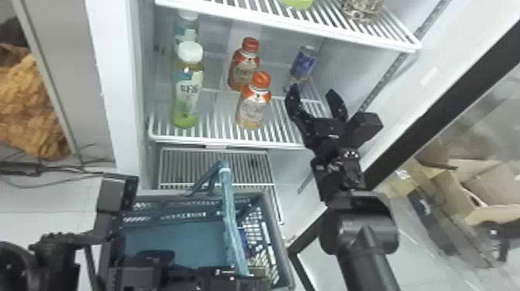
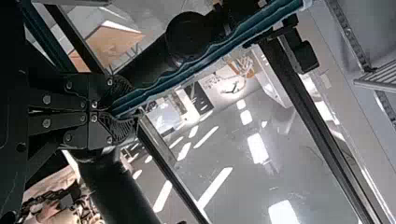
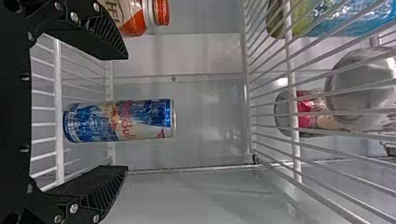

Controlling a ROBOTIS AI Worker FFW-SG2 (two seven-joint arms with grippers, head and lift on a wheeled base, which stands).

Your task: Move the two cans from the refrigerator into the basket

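Floor: pale tile (image 1: pixel 35 222), thin joint lines, at left of head view.
Wall side, left: flat grey panel (image 1: pixel 73 69), upright; crumpled orange-brown material (image 1: pixel 31 112) beside it.
Cabling: black cables (image 1: pixel 58 169), loosely looped near the panel's foot.
Right side: open cardboard boxes (image 1: pixel 460 185), beyond a black frame bar (image 1: pixel 437 124).
Light: bright white streaks (image 2: pixel 257 147) across a grey surface, left wrist view; source can't be told.

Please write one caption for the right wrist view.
The open right claw faces a blue can standing on a fridge shelf.
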